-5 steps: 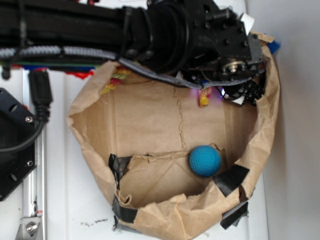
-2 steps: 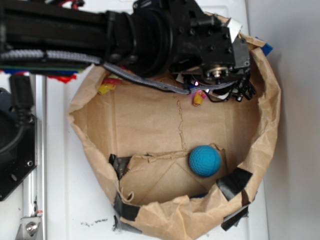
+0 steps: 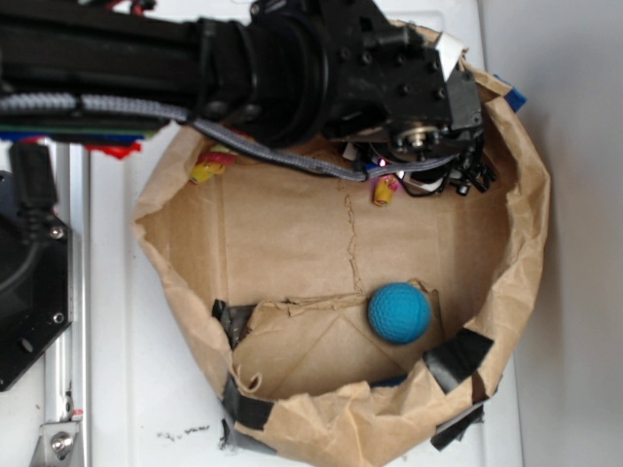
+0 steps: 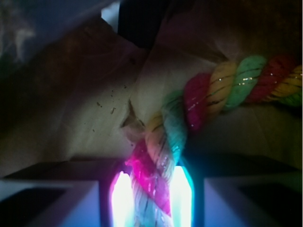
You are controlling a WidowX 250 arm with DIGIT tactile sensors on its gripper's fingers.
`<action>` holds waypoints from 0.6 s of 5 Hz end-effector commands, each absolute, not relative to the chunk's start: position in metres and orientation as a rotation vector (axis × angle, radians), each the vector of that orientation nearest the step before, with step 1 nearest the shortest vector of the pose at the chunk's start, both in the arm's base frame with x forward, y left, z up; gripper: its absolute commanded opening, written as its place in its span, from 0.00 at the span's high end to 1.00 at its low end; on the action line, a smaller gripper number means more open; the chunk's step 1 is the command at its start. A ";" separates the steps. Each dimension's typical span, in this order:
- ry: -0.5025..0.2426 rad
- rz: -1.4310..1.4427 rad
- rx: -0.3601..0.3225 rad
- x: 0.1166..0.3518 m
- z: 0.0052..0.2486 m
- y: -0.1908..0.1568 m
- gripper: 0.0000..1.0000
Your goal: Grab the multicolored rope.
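The multicolored rope (image 4: 208,97), twisted from red, yellow and green strands, curves from the upper right down between my jaws in the wrist view. My gripper (image 4: 151,198) is shut on it, both glowing pads pressed against the strands. In the exterior view only the rope's yellow ends show: one (image 3: 384,193) hangs under my gripper (image 3: 414,173) at the bag's far right, the other (image 3: 206,169) at the far left rim. The arm hides the rest.
Everything sits in a brown paper bag (image 3: 516,282) with folded walls and black tape patches (image 3: 450,355). A teal dimpled ball (image 3: 398,312) lies on the bag floor near the front right. A black mount and metal rail (image 3: 58,321) stand left of the bag.
The arm and gripper have shifted slightly left and toward the far rim, and the yellow rope end under the gripper has moved with them. The ball has stayed put.
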State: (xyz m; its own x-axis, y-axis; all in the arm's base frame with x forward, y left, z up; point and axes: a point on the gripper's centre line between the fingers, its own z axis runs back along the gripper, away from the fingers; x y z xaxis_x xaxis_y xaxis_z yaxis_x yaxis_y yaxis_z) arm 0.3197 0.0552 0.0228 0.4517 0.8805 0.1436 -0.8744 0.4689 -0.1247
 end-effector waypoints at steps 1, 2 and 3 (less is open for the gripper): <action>-0.110 0.957 -0.185 0.300 0.103 0.037 1.00; -0.108 0.833 -0.276 0.279 0.149 0.030 1.00; -0.095 0.769 -0.299 0.269 0.174 0.023 1.00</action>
State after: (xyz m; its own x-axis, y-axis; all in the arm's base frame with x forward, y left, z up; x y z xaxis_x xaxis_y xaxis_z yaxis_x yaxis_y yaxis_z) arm 0.2688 0.0076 0.1566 0.7243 0.6839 -0.0879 -0.6794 0.6861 -0.2602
